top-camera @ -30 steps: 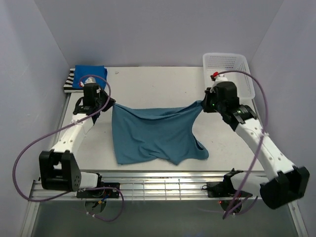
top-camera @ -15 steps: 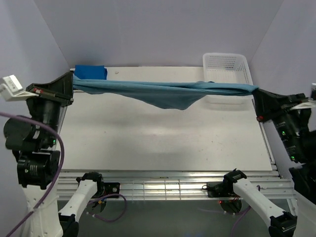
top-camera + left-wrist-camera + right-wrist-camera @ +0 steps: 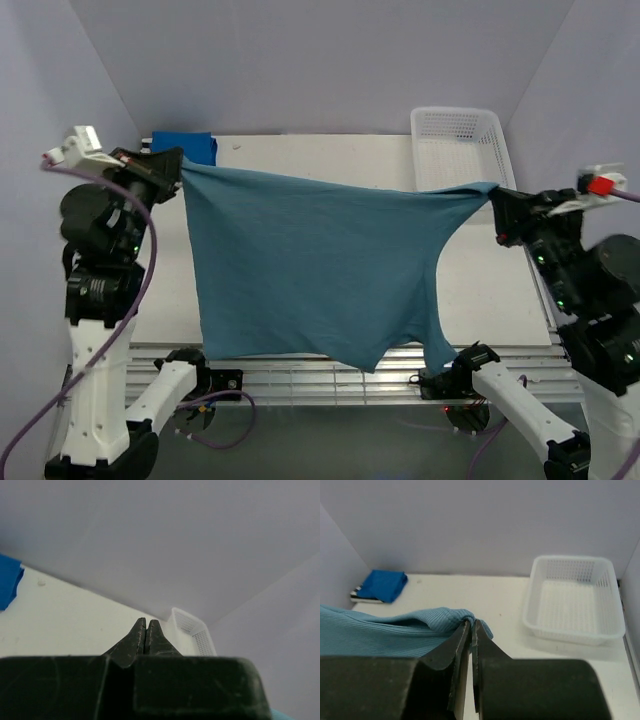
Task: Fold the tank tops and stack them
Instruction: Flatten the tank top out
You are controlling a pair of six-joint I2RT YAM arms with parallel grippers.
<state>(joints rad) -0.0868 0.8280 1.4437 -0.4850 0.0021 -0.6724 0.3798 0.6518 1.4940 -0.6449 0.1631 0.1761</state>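
Pale lilac walls [image 3: 320, 60] enclose a white table [image 3: 330, 160].

Top external view:
- Teal tank top [image 3: 310, 270]: you hold it off the table between both arms. It is spread wide like a sheet, with the upper edge sagging in the middle and the lower edge hanging in front of the metal rail [image 3: 300, 385] at the near side.
- Left end effector [image 3: 178, 163]: raised at the left, clenched on the top's upper left corner.
- Right end effector [image 3: 493, 193]: raised at the right, clenched on the upper right corner.
- Royal blue tank top [image 3: 185, 145]: folded, lying at the far left corner of the table, partly hidden by your left arm.
- White lattice basket [image 3: 460, 140]: at the far right corner.

Left wrist view:
- Your left end effector [image 3: 145, 629] has its fingertips pressed together. The pinched cloth is hidden below the housing.
- An edge of the royal blue tank top [image 3: 7, 585] shows at the left.
- The lattice basket [image 3: 192, 632] sits beyond the fingertips.

Right wrist view:
- Your right end effector [image 3: 471, 626] is clamped on a bunched ribbed edge of the teal tank top [image 3: 395, 632], which trails off to the left.
- The royal blue tank top [image 3: 382, 585] lies folded by the far wall.
- The striped tank top [image 3: 356, 596] peeks out from under the royal blue one.
- The lattice basket [image 3: 575, 600] stands at the right, well apart from the folded pair.
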